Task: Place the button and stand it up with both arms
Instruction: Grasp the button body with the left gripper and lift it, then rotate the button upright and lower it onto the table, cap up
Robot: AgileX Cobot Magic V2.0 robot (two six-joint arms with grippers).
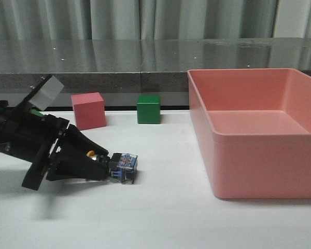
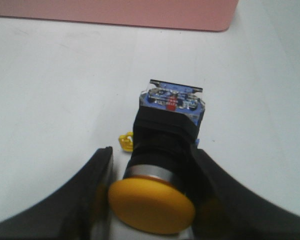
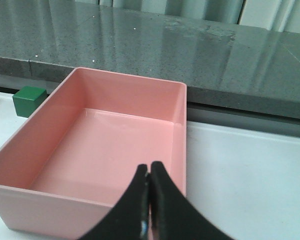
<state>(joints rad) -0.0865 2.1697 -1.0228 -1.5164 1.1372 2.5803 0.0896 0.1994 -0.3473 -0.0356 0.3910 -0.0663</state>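
The button (image 1: 123, 167) lies on its side on the white table, its clear-blue block base pointing right and its yellow-orange cap (image 2: 151, 205) pointing back into my left gripper. My left gripper (image 1: 107, 167) comes in low from the left. In the left wrist view it (image 2: 152, 152) has its black fingers (image 2: 217, 185) closed around the cap and black body (image 2: 162, 140). My right gripper (image 3: 149, 169) is shut and empty, hovering over the near wall of the pink bin (image 3: 105, 150). It does not show in the front view.
The large pink bin (image 1: 259, 129) fills the right side of the table. A pink cube (image 1: 88, 110) and a green cube (image 1: 148, 109) stand at the back near the dark counter edge. The green cube also shows in the right wrist view (image 3: 29, 100).
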